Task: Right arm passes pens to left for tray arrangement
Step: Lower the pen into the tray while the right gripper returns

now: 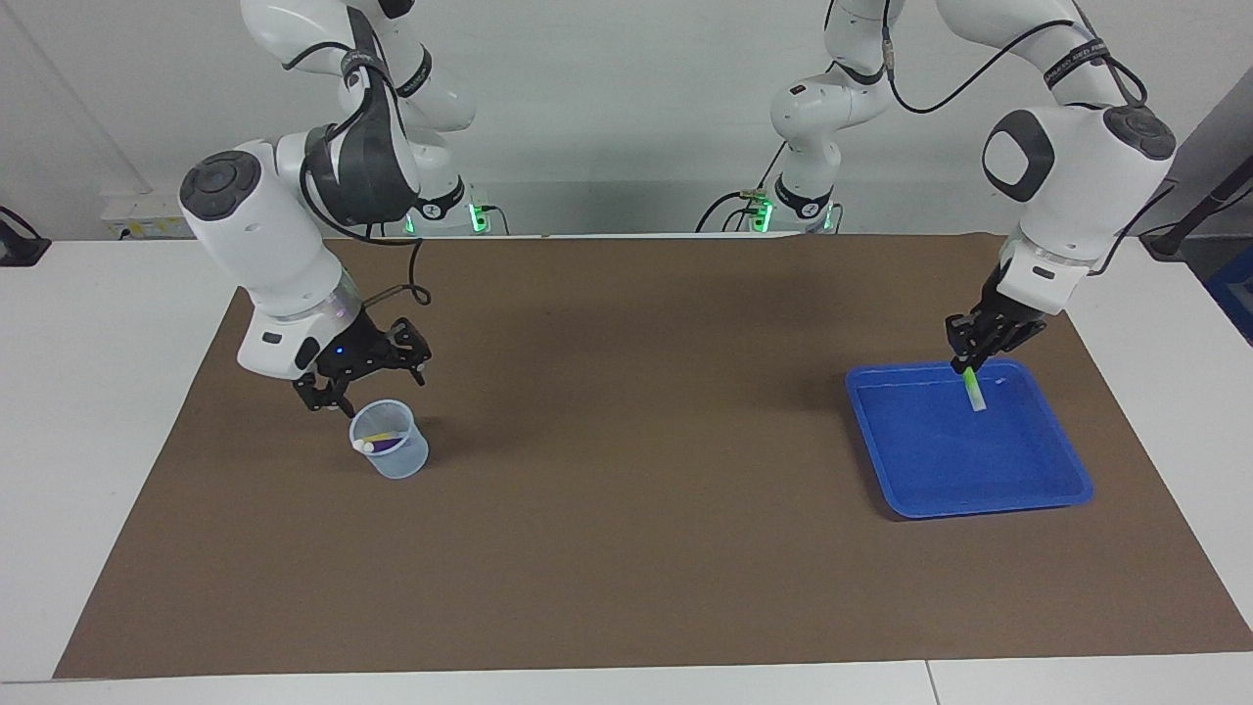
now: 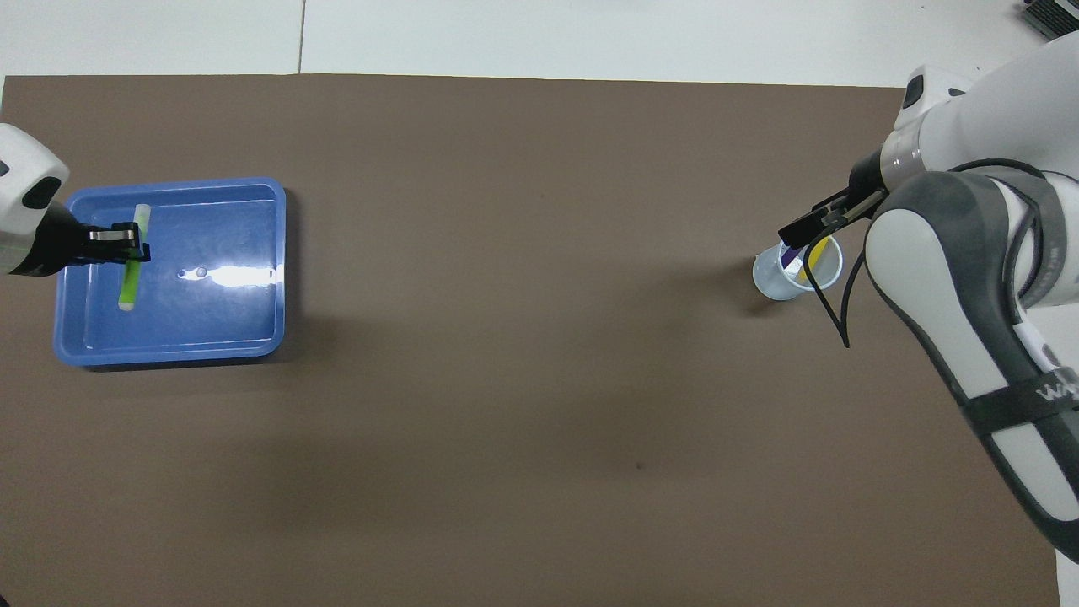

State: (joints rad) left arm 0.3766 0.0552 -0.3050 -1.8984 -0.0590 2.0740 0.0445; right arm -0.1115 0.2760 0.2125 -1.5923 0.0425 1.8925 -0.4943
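Observation:
The blue tray (image 1: pixel 979 507) lies at the left arm's end of the table, and also shows in the overhead view (image 2: pixel 169 352). My left gripper (image 1: pixel 965 364) (image 2: pixel 126 244) is shut on the green pen (image 1: pixel 974 390) (image 2: pixel 129 274) and holds it tilted, its pale end well above the tray. My right gripper (image 1: pixel 367 387) (image 2: pixel 809 226) is open well above the rim of a small translucent cup (image 1: pixel 394 458) (image 2: pixel 771 278). The purple pen (image 1: pixel 389 444) (image 2: pixel 791 257) and the yellow pen (image 1: pixel 380 434) (image 2: pixel 816 255) lean inside the cup.
A brown mat (image 1: pixel 626 490) covers the table between the cup and the tray. White tabletop (image 1: pixel 98 392) borders the mat on three sides. A loose black cable (image 2: pixel 843 312) hangs from the right arm near the cup.

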